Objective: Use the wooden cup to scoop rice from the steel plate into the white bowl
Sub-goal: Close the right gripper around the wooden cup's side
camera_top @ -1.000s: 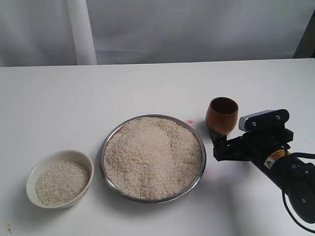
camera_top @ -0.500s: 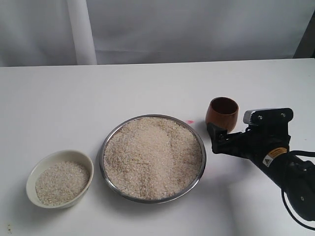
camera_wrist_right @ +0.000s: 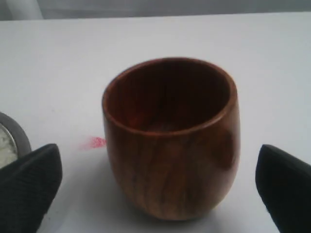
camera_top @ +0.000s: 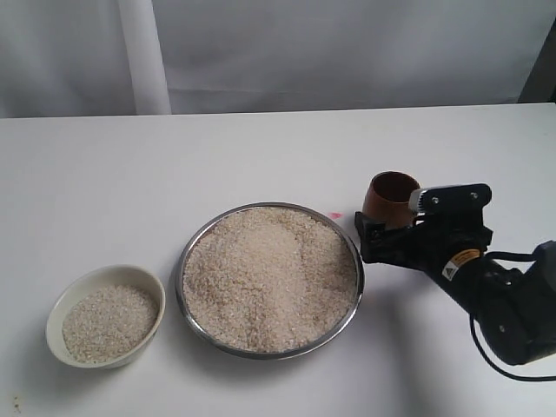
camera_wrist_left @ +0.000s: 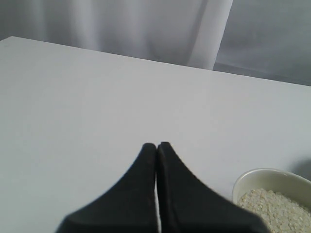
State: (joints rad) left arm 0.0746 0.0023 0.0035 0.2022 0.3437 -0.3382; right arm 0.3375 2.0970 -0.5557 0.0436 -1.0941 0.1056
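Observation:
The wooden cup (camera_top: 389,196) (camera_wrist_right: 170,141) stands upright and empty on the table, just right of the steel plate (camera_top: 193,245). My right gripper (camera_top: 388,228) (camera_wrist_right: 158,187) is open around it. One of the fingers (camera_wrist_right: 30,187) shows on each side, both clear of the cup's wall. The plate holds a wide heap of rice (camera_top: 269,278). The white bowl (camera_top: 62,304) (camera_wrist_left: 252,177) at the front left holds some rice too. My left gripper (camera_wrist_left: 156,145) is shut and empty over bare table near the bowl. It does not show in the exterior view.
A small pink mark (camera_top: 336,215) (camera_wrist_right: 92,142) lies on the white table between cup and plate. The plate's rim (camera_wrist_right: 12,131) sits close to one right finger. A grey curtain (camera_top: 347,52) hangs behind the table's far edge.
My right gripper has slid left towards the plate, and its open fingers now flank the cup. The cup, plate and bowl have stayed put.

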